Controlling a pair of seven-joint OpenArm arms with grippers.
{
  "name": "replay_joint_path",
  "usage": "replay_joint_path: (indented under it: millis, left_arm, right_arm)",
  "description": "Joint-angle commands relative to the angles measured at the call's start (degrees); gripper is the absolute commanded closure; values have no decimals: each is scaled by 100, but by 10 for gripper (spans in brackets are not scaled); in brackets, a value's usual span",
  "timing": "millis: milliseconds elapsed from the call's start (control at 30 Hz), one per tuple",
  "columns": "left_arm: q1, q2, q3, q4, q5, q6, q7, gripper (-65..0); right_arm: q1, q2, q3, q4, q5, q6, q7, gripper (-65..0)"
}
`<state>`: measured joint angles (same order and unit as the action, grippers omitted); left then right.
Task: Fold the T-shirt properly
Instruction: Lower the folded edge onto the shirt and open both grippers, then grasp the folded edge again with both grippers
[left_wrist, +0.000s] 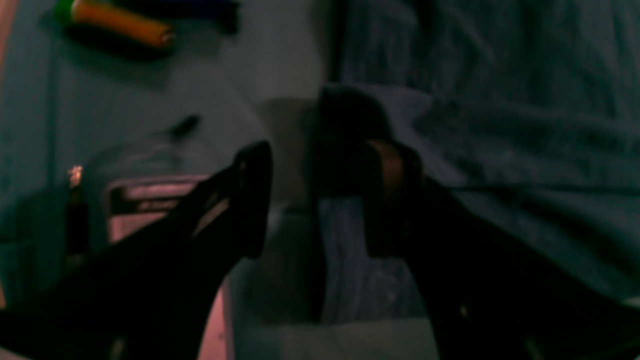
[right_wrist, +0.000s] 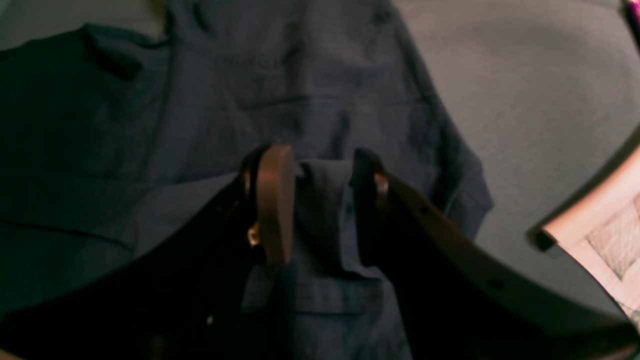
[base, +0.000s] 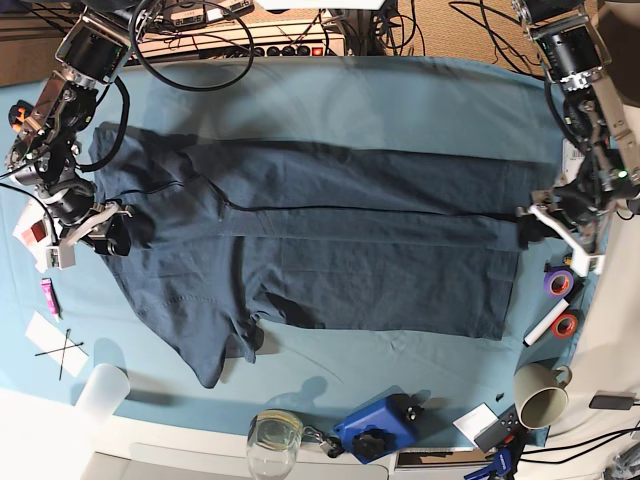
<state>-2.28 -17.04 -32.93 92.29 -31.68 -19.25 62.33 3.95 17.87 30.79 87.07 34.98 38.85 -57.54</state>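
The dark navy-teal T-shirt (base: 350, 270) lies spread across the tablecloth (base: 400, 100), its far edge folded over to a line across the middle. My right gripper (base: 110, 232) is at the shirt's left end, by the sleeve. In the right wrist view it (right_wrist: 319, 165) is part open above the T-shirt (right_wrist: 280, 90). My left gripper (base: 528, 228) is at the shirt's right end. In the blurred left wrist view it (left_wrist: 325, 155) has its jaws apart. The T-shirt (left_wrist: 500, 100) lies below the fingers, with nothing held between them.
Tape rolls (base: 558, 282), a marker (base: 540, 328) and a mug (base: 540, 405) stand at the right edge. A blue object (base: 375, 425), a glass (base: 272, 435) and a plastic cup (base: 100, 390) stand along the front. An orange marker (left_wrist: 120, 22) lies nearby.
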Motion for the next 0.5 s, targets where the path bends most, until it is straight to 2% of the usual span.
replay_joint_path:
  millis: [0, 33, 100, 200, 467]
  left_arm:
    - [-37, -107, -146, 114, -278, -28, 37, -299]
    - [22, -107, -254, 114, -452, -42, 111, -299]
    - [203, -107, -372, 114, -695, -275, 122, -299]
    - [522, -90, -339, 114, -874, -330, 114, -299]
    - [785, -79, -223, 109, -761, -328, -57, -299]
  right_arm:
    - [96, 101, 76, 111, 98, 0, 70, -204]
    - [96, 101, 129, 111, 101, -44, 52, -204]
    - [94, 101, 267, 111, 96, -144, 39, -204]
    - [96, 103, 549, 111, 101, -146, 9, -204]
    - [81, 103, 1405, 111, 101, -146, -306, -204]
